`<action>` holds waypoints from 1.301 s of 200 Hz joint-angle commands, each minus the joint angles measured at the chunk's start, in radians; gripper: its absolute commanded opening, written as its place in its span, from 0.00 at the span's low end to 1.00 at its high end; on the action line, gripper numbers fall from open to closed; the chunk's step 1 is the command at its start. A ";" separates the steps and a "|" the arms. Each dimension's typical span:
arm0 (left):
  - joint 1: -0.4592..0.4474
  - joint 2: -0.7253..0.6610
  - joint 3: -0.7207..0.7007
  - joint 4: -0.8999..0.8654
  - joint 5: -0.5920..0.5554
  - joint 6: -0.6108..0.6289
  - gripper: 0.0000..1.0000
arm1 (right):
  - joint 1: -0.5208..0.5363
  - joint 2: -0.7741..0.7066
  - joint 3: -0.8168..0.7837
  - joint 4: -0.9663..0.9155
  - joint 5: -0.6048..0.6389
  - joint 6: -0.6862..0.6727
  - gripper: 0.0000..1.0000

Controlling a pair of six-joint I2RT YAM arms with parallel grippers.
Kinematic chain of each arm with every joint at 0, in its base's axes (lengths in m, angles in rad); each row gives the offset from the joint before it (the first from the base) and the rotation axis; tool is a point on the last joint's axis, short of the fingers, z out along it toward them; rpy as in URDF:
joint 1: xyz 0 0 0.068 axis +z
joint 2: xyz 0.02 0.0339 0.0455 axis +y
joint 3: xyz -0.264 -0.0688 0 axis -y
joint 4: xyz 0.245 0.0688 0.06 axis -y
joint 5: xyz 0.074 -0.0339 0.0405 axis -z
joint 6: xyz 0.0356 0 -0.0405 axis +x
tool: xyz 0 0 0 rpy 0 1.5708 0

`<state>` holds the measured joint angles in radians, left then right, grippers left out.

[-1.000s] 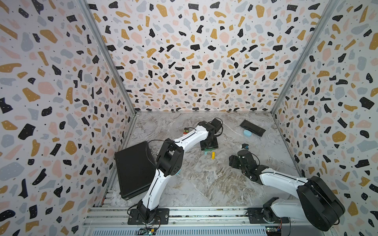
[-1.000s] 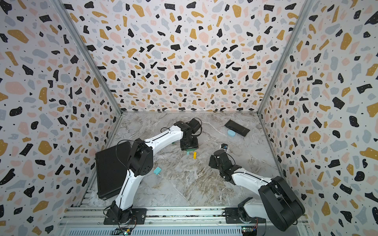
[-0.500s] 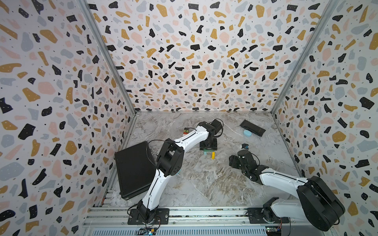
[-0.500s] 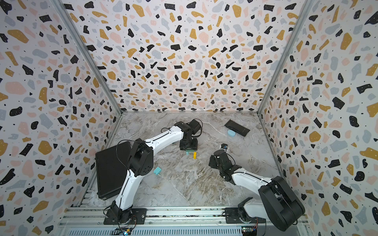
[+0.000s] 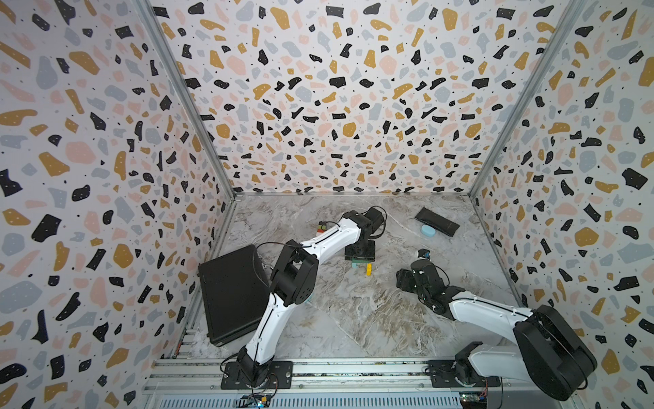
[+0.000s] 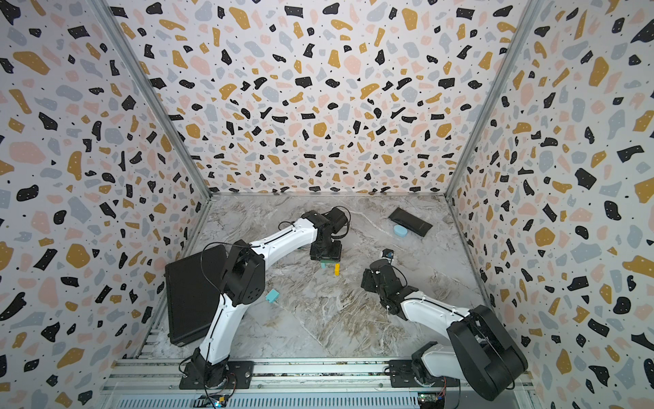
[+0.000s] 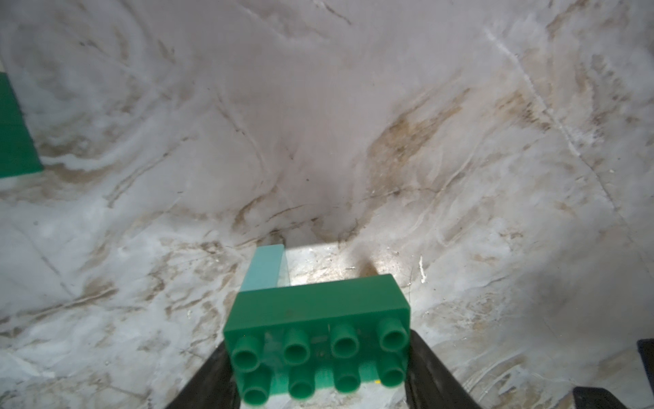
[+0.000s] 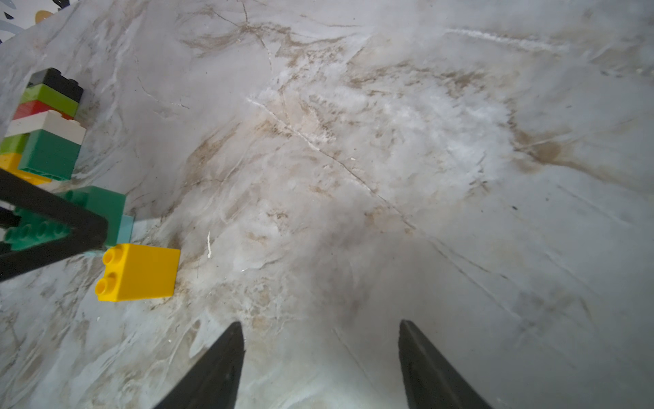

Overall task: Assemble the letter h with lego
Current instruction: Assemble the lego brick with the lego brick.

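My left gripper (image 7: 318, 375) is shut on a dark green lego brick (image 7: 318, 311) that has a light blue brick (image 7: 263, 269) stuck to its underside. In both top views the left gripper (image 5: 360, 260) holds this pair low over the middle of the floor, beside a loose yellow brick (image 5: 368, 269) (image 8: 138, 272). A stack of black, lime, red, white and green bricks (image 8: 49, 134) lies behind it (image 5: 322, 226). My right gripper (image 8: 320, 329) stands open and empty to the right (image 5: 403, 278). Another light blue brick (image 6: 272, 295) lies by the left arm's elbow.
A large black case (image 5: 233, 294) lies against the left wall. At the back right are a flat black case (image 5: 437, 221) and a smooth pale-blue oval thing (image 5: 427, 230). A small dark object with a blue spot (image 5: 423, 253) sits just behind the right gripper.
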<state>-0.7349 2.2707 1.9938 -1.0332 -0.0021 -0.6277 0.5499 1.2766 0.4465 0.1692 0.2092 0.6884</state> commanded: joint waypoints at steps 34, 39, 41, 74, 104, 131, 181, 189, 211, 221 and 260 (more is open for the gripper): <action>0.002 -0.123 -0.111 -0.052 -0.032 0.012 0.00 | -0.002 -0.002 0.034 -0.002 -0.002 -0.009 0.70; 0.000 -0.132 -0.121 -0.041 -0.024 0.008 0.00 | -0.002 -0.002 0.034 -0.002 -0.002 -0.009 0.70; 0.000 -0.136 -0.125 -0.038 -0.022 0.007 0.00 | -0.002 -0.002 0.034 -0.002 -0.002 -0.009 0.70; -0.004 -0.151 -0.134 -0.023 0.006 -0.001 0.00 | -0.002 -0.003 0.035 -0.003 -0.001 -0.009 0.71; -0.031 -0.149 -0.125 -0.008 0.041 -0.002 0.00 | -0.002 0.003 0.035 -0.002 -0.001 -0.009 0.71; -0.051 -0.116 -0.089 -0.034 0.036 0.003 0.00 | -0.001 0.007 0.038 -0.005 -0.004 -0.009 0.70; -0.061 -0.075 -0.045 -0.050 0.044 0.001 0.00 | -0.002 0.014 0.041 0.000 -0.010 -0.009 0.70; -0.064 -0.065 -0.030 -0.062 0.041 0.003 0.00 | -0.001 0.016 0.042 -0.002 -0.011 -0.009 0.70; -0.063 -0.046 -0.014 -0.067 0.034 0.003 0.00 | -0.001 0.017 0.044 -0.003 -0.013 -0.008 0.70; -0.064 -0.033 -0.002 -0.075 0.033 0.003 0.00 | -0.002 0.018 0.043 -0.003 -0.013 -0.009 0.70; -0.064 0.003 0.041 -0.108 0.008 0.003 0.00 | -0.002 0.018 0.043 -0.004 -0.013 -0.009 0.70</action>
<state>-0.7971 2.2410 1.9774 -1.0920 0.0372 -0.6231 0.5499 1.2953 0.4595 0.1696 0.1940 0.6880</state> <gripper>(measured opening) 0.634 0.704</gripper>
